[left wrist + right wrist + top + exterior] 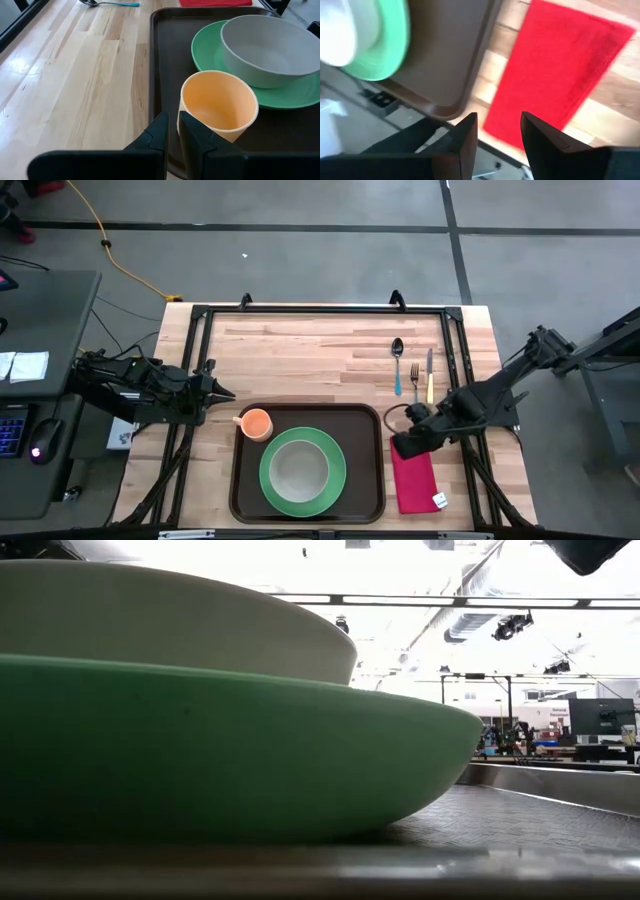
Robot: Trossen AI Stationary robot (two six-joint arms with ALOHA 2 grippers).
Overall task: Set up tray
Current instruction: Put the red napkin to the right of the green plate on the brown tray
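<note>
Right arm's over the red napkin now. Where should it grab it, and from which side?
Probably come straight down on the red napkin and pinch its far short edge, nearest the right gripper, whose fingers are open. It lies flat on the table beside the tray, so no side grip exists.

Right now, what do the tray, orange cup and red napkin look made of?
The dark brown rectangular tray: likely plastic, given its textured matte floor and moulded raised rim. The small orange cup: probably matte plastic, thin-walled with an even colour. The red rectangular napkin: appears to be cloth, lying flat with soft edges and no sheen, though paper cannot be ruled out.
</note>
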